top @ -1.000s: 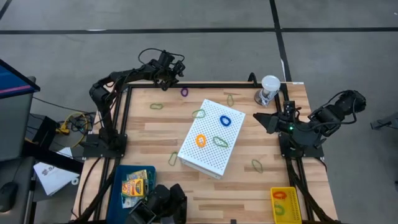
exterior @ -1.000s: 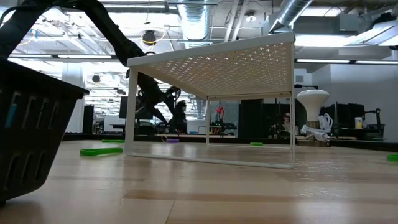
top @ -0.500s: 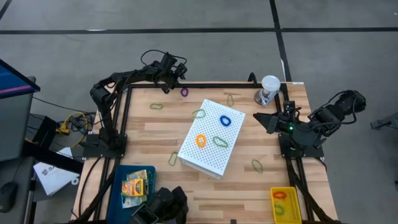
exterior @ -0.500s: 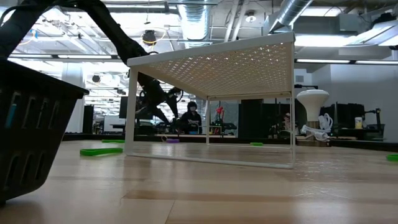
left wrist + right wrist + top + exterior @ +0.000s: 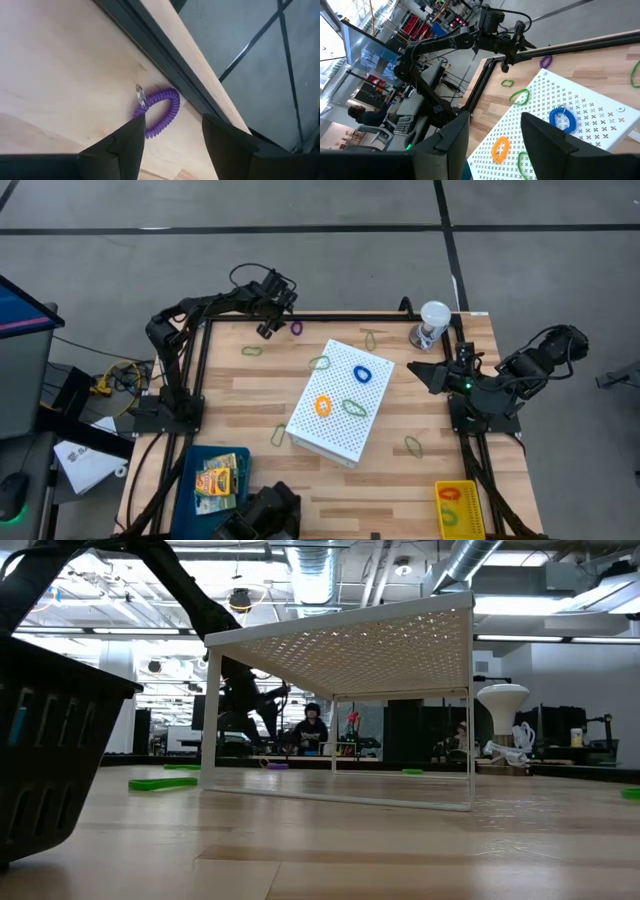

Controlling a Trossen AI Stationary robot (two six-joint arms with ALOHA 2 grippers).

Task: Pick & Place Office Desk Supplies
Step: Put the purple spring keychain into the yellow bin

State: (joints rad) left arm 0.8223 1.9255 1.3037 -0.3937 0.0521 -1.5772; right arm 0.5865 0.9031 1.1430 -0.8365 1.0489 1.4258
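A purple coiled loop [image 5: 161, 116] with a small metal ring lies flat on the wood close to the table's far edge rail [image 5: 165, 60]. It also shows in the high view as the purple loop [image 5: 296, 328]. My left gripper [image 5: 268, 330] hovers just left of it, open and pointing steeply down, and its fingers [image 5: 127, 145] touch nothing. My right gripper [image 5: 422, 371] waits open above the table's right side. Blue [image 5: 362, 374], orange [image 5: 323, 406] and green [image 5: 354, 408] loops lie on the white perforated box [image 5: 335, 430]. Crayon boxes [image 5: 221, 478] sit in a blue bin at the near left.
Green loops lie on the wood [image 5: 252, 351], [image 5: 319, 363], [image 5: 278, 435], [image 5: 413, 446]. A lamp with a white bulb [image 5: 433, 322] stands at the far right corner. A yellow bin [image 5: 458, 508] with loops sits near right. A dark basket [image 5: 50, 750] stands close to the low camera.
My left gripper has rolled about its wrist and tipped lower, its fingers swinging down toward the table beside the purple loop. It has stayed open. The right arm has kept still.
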